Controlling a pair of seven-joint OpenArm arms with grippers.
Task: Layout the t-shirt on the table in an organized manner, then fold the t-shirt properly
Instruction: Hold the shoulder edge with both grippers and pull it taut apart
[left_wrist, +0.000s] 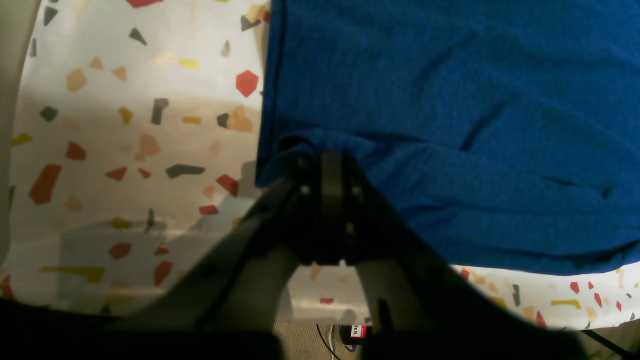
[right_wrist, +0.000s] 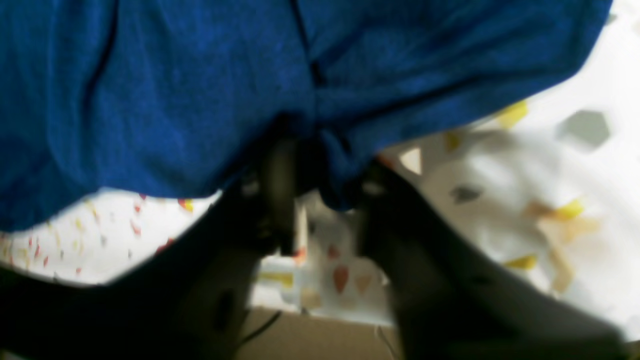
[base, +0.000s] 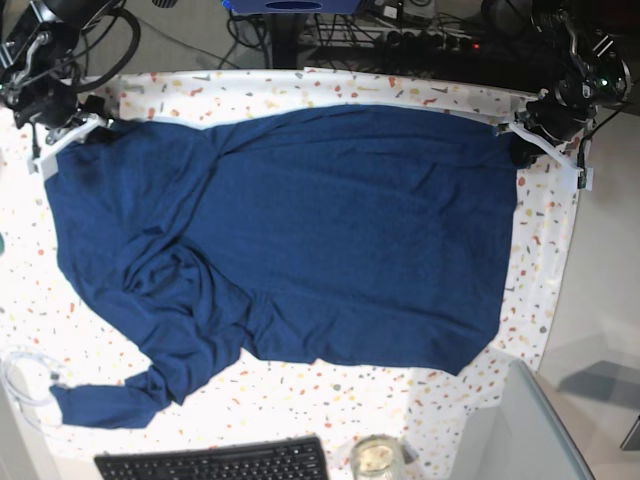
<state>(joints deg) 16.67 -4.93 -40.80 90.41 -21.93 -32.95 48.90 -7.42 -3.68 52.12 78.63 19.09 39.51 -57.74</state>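
Left gripper (left_wrist: 330, 165): jaws pressed together on a pinch of the t-shirt (left_wrist: 450, 125) at its corner, cloth bunched over the tips; right gripper (right_wrist: 310, 165): jaws nearly together with a fold of the t-shirt (right_wrist: 175, 100) hanging between them, though that view is blurred.

Count: one t-shirt (base: 300, 240), two grippers, one keyboard (base: 215, 464), one glass jar (base: 375, 458); in the base view the left gripper (base: 520, 145) holds the far right corner and the right gripper (base: 85, 130) the far left corner.

The t-shirt lies spread across the middle of the table (base: 330, 390), largely flat, wrinkled toward the left; one sleeve trails to the near left, crumpled.

Surface: white cloth with red, orange, grey and yellow flecks; cables and dark equipment lie beyond the far edge.

Edges: the shirt's far hem runs close along the table's far edge; bare strips remain on the left, right and near sides; keyboard and jar sit at the near edge, apart from the shirt.
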